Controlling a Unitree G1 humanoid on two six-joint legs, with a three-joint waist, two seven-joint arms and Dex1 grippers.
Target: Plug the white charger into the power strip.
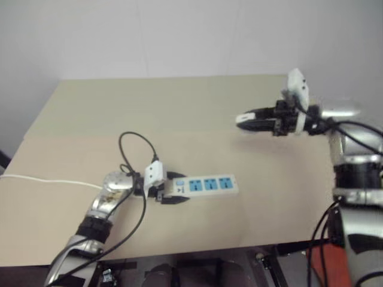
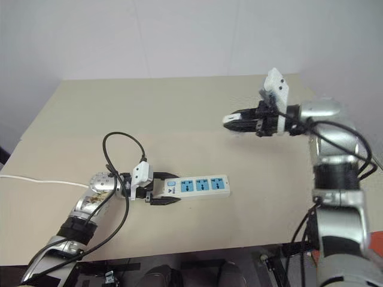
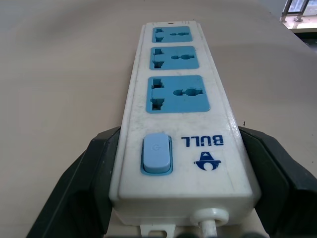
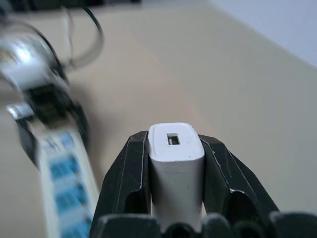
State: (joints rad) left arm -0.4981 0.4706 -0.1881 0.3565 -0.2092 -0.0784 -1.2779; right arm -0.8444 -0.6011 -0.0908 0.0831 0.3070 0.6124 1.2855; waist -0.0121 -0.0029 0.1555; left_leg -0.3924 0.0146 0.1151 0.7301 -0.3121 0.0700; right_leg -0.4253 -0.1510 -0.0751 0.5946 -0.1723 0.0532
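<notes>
In the eye views the strip (image 1: pixel 206 185) lies flat on the bench (image 1: pixel 179 119), its long axis across the picture, with the left pincer (image 1: pixel 170 194) closed on its switch end; the right pincer (image 1: pixel 248 120), raised well apart up and to the right, is closed on the charger (image 1: pixel 242 118) and points left. In the left wrist view I count one strip with three blue sockets (all free). In the right wrist view one charger (image 4: pixel 174 163) sits between the fingers (image 4: pixel 124 183), and the strip lies below and beside it.
</notes>
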